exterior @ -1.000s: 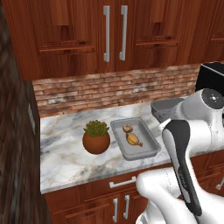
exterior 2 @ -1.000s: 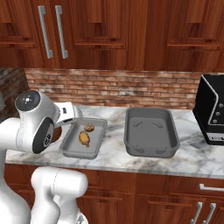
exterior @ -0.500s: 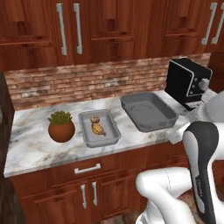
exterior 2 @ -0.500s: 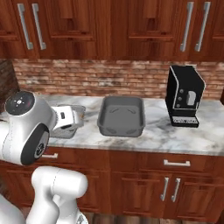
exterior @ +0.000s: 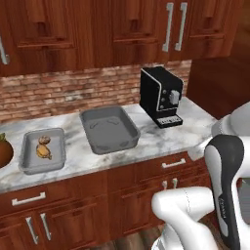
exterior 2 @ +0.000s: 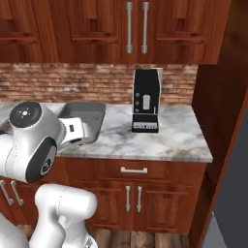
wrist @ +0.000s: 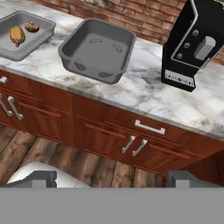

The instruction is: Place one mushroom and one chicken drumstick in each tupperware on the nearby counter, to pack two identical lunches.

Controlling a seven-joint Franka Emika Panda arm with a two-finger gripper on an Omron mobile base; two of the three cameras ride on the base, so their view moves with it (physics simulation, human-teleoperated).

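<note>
The whole picture has shifted since the earlier frames, so it is the base with its cameras that has moved to the right along the counter (exterior: 156, 139); the things on it lie as they did. Half a second ago the coffee machine (exterior: 161, 96) was at the far right of the left base view; now it stands near the middle, close to the right end of the marble. I take this black machine as the landmark.

Just to the left of the coffee machine sits the wider, deeper tupperware (exterior: 108, 129), and nothing lies inside it. Farther to the left of the machine, beyond the deep tray, is the small shallow tupperware (exterior: 43, 150). It holds one chicken drumstick (wrist: 16, 35) and one mushroom (wrist: 31, 26), lying near each other. The brown plant pot (exterior: 4, 151), which was fully in view before, is now cut by the left edge of the left base view, the farthest thing from the machine.

In the hand view the gripper (wrist: 109, 179) looks down at the cabinet doors (wrist: 109, 140) below the counter, to the lower left of the coffee machine. Its two dark fingertips (wrist: 37, 178) stand wide apart, as a second ago, with nothing between them.
</note>
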